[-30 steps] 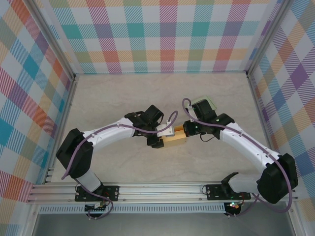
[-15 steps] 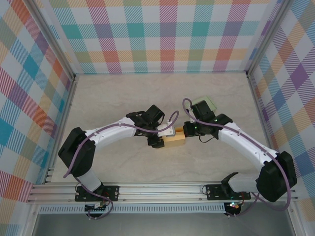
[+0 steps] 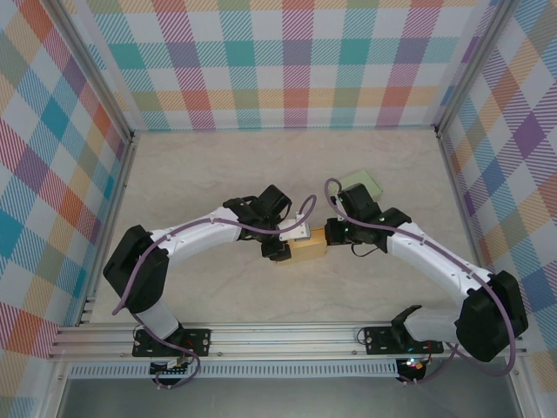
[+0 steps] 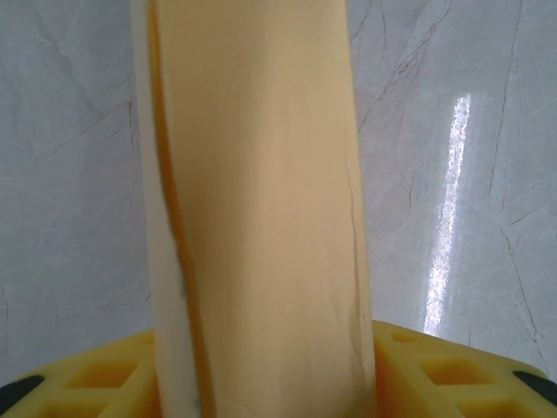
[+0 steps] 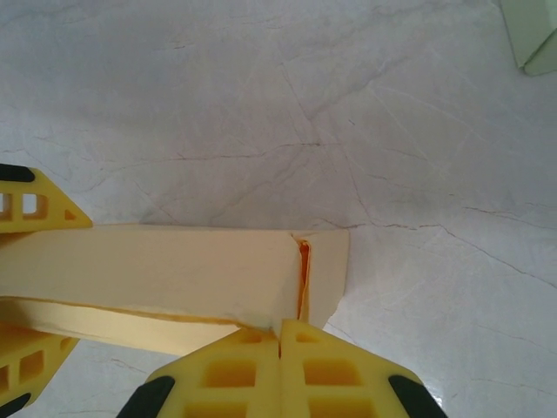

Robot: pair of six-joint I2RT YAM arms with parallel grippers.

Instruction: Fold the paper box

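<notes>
The paper box is a tan cardboard piece lying mid-table between my two arms. My left gripper is shut on its left end. In the left wrist view the box stands as a tall tan strip with a yellow finger pressed against each side, the gripper shut around it. My right gripper sits at the box's right end. In the right wrist view its fingers are shut together, tips against the box beside an orange slit at the end flap.
A pale green folded paper piece lies on the table just behind my right wrist, its corner also at the top right of the right wrist view. Checked walls enclose the marble table.
The right gripper has edged slightly toward the near side against the box's end, and the box shows no clear shift. More of the green piece is uncovered. Both grippers kept their state.
</notes>
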